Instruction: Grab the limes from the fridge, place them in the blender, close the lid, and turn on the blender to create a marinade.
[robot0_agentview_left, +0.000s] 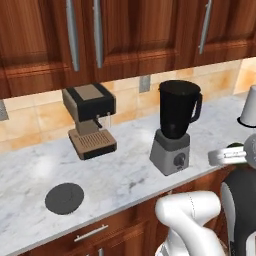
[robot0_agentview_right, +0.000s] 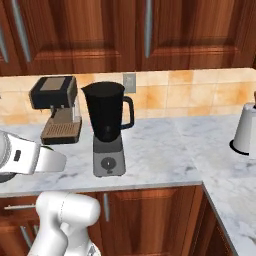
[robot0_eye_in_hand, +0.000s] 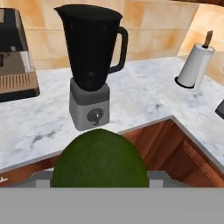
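Both base views look forward and down from behind the arm, left and right, sharing the blender (robot0_agentview_left: 176, 127) and coffee machine (robot0_agentview_left: 90, 120). The hand view faces the blender from nearer, off the counter (robot0_eye_in_hand: 140, 103) edge.

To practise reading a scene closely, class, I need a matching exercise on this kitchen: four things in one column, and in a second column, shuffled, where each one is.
Things
1. lime
2. lid
3. blender
4. coffee machine

Places
A. upright on the counter, jar uncovered, right of the coffee machine in both base views
B. flat on the counter near its front edge
C. between the end effector fingers, off the counter
D. against the tiled wall, under the cabinets

Pairs: 1-C, 2-B, 3-A, 4-D
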